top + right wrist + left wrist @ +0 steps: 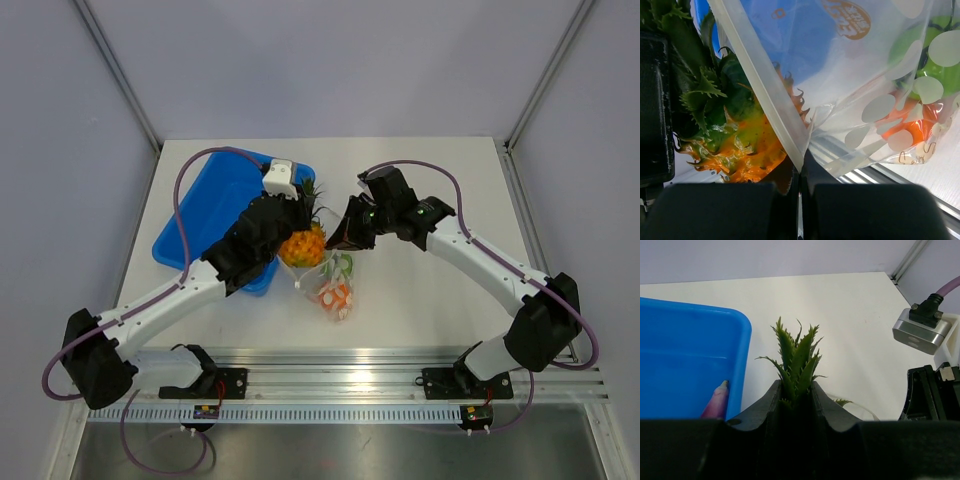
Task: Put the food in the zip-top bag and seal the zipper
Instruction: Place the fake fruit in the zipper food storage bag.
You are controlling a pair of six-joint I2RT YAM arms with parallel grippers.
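The left claw [796, 392] grips the pineapple [302, 245] by its leaves, just right of the tray [195, 215]. The right claw [800, 180] pinches the bag [336, 285] by its edge, beside the pineapple.

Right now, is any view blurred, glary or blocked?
Top external: even light, sharp, only soft shadows. Left wrist: the dark left gripper blocks the bottom; pineapple leaves sharp. Right wrist: the bag covers most of the frame, with mild sheen.
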